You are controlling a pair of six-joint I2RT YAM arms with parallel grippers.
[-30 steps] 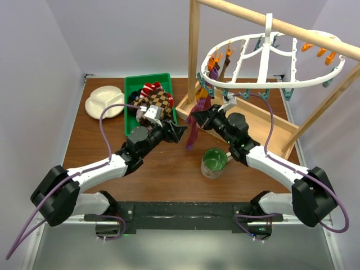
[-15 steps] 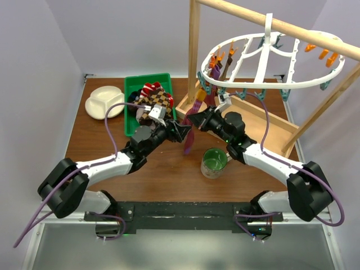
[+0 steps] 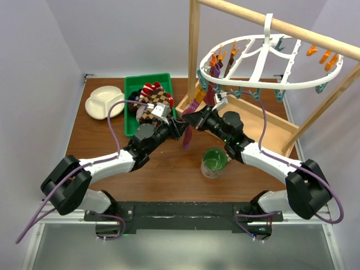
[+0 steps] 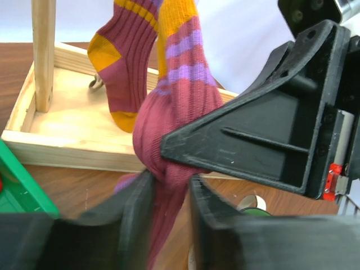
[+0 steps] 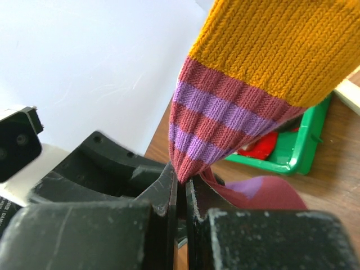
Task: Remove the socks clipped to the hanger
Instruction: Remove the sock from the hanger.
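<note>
Mid-frame in the top view, below the hanger's (image 3: pixel 247 84) left end, my right claw (image 5: pixel 181 183) pinches the maroon striped sock (image 4: pixel 180 112) tight while my left claw (image 4: pixel 171 188) clamps narrow on it.

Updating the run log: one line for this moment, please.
right gripper: shut on maroon-purple-orange striped knit sock | left gripper: gripping it lower | sock: hanging from white plastic oval hanger
</note>
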